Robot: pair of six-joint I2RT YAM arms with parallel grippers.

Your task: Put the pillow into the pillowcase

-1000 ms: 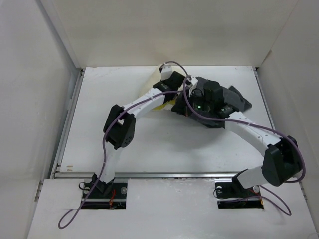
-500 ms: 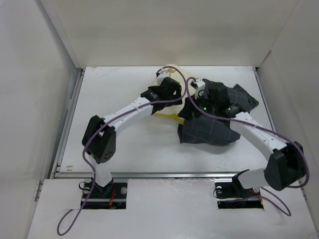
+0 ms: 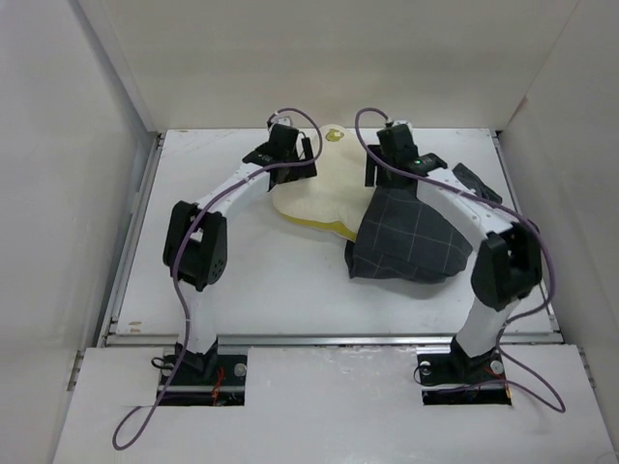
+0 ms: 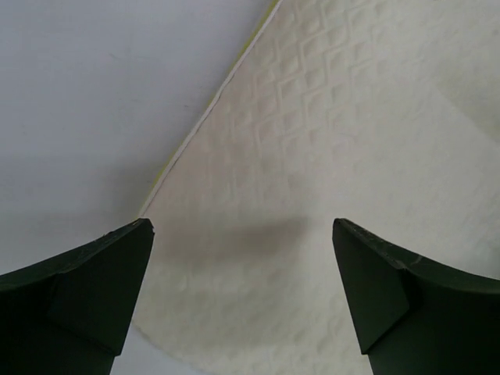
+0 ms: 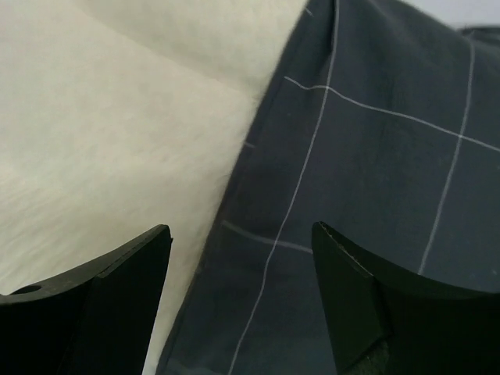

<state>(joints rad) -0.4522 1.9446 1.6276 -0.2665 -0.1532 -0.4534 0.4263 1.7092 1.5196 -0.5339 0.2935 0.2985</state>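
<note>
Pillow lies on worktop; pillowcase overlaps it at 4 o'clock. Left gripper above pillow, jaws apart, empty. Right gripper above pillowcase edge, jaws apart, empty.

The white desk lay inside a plain white enclosure: a left panel, a back wall and a right panel all rose from its edges. A thin metal rail ran along the desk's near edge. Just nearer than the rail sat a white front board with two dark rectangular cut-outs.
</note>
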